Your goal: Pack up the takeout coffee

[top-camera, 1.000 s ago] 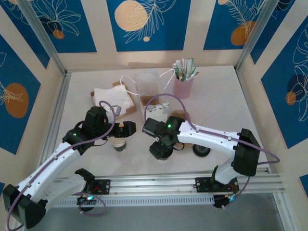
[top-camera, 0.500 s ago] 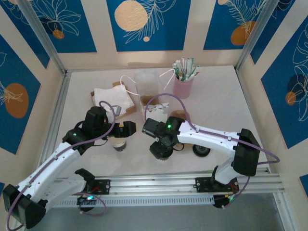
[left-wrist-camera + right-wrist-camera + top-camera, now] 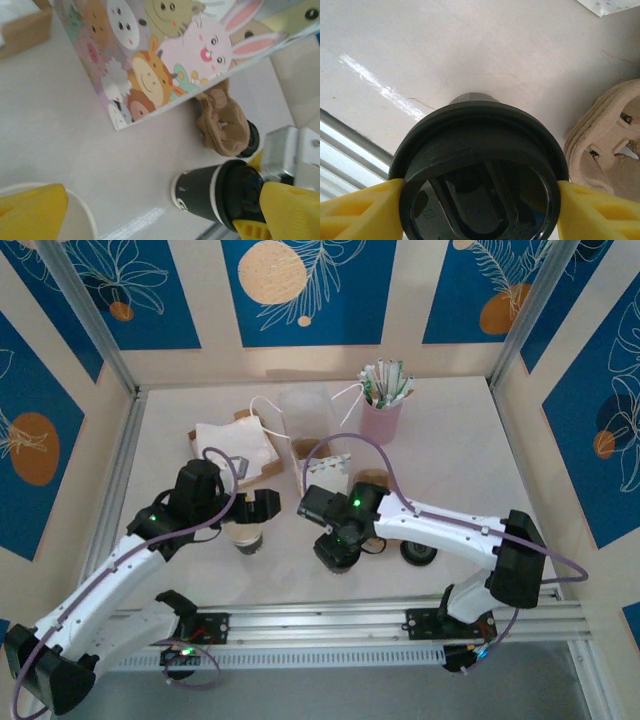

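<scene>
Count: two grippers, one takeout coffee [image 3: 207,194], one lidless cup [image 3: 247,536], one loose black lid [image 3: 418,553], one pulp cup carrier [image 3: 223,125], one animal-print bag [image 3: 160,60], one pink cup [image 3: 381,418] stuffed with packets, and one pile of white napkins [image 3: 232,448] on a brown card tray.

Takeout coffee: small cup with a dark side wall, a pale band just under the lid and a small white mark near the base. The lid is round, glossy black plastic, with a raised rim and a sunken centre.

Location: upright on the table [image 3: 450,460], near its front edge, just beside the pulp cup carrier and well apart from the pink cup.

Right gripper [image 3: 480,192]: pointing down over the coffee. Its yellow fingers [image 3: 357,212] meet the lid rim on both sides, clamped on the lid.

Left gripper [image 3: 265,510]: jaws spread wide and holding nothing, above the lidless cup.

Loose black lid: flat on the table, to the right of the coffee.
</scene>
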Robot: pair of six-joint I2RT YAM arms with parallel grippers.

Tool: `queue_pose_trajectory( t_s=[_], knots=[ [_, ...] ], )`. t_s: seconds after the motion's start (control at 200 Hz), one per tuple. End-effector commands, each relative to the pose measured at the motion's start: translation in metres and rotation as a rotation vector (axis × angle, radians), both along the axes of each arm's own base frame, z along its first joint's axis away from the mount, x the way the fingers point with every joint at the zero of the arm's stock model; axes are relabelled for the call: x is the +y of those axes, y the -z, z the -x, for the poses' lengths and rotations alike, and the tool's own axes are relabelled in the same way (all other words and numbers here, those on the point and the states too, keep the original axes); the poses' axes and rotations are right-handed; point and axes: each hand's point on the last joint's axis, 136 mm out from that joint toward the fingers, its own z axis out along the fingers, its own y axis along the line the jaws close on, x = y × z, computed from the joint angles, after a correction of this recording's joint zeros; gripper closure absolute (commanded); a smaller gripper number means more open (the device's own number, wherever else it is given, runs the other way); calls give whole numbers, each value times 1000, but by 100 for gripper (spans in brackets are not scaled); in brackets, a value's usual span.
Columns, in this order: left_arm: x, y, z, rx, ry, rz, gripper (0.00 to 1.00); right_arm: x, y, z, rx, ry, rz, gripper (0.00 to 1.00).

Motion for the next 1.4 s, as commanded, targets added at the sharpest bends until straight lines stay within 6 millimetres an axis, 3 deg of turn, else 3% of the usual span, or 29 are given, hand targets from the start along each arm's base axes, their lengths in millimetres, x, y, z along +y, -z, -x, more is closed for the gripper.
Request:
queue_pose_trajectory(
  t_s=[0.0,0.17,0.4,0.595,0.715,0.94,1.07,1.226,1.396],
  knots=[
    [15,-22,-14,-66,-63,-73,1,2,-21,7,3,4,-75,31],
    [35,-46,-40,-90,-148,-76,5,4,-42,13,1,-6,-156,32],
    [58,-85,-93,-123,-219,-57,19,3,-92,20,-34,-30,-324,32],
    [73,-102,-161,-116,-254,8,33,1,-136,16,-77,-45,-454,32],
    [74,-94,-213,-89,-243,29,40,1,-164,9,-108,-49,-515,33],
    [48,-69,-308,-72,-139,84,46,6,-212,-10,-180,-35,-608,34],
    [20,-58,-347,-86,-42,148,49,8,-237,-26,-227,-1,-650,34],
    [-8,-38,-381,-98,44,215,51,4,-257,-49,-271,64,-687,34],
    [-40,-13,-399,-106,112,303,51,-7,-269,-73,-285,155,-728,34]
  ],
)
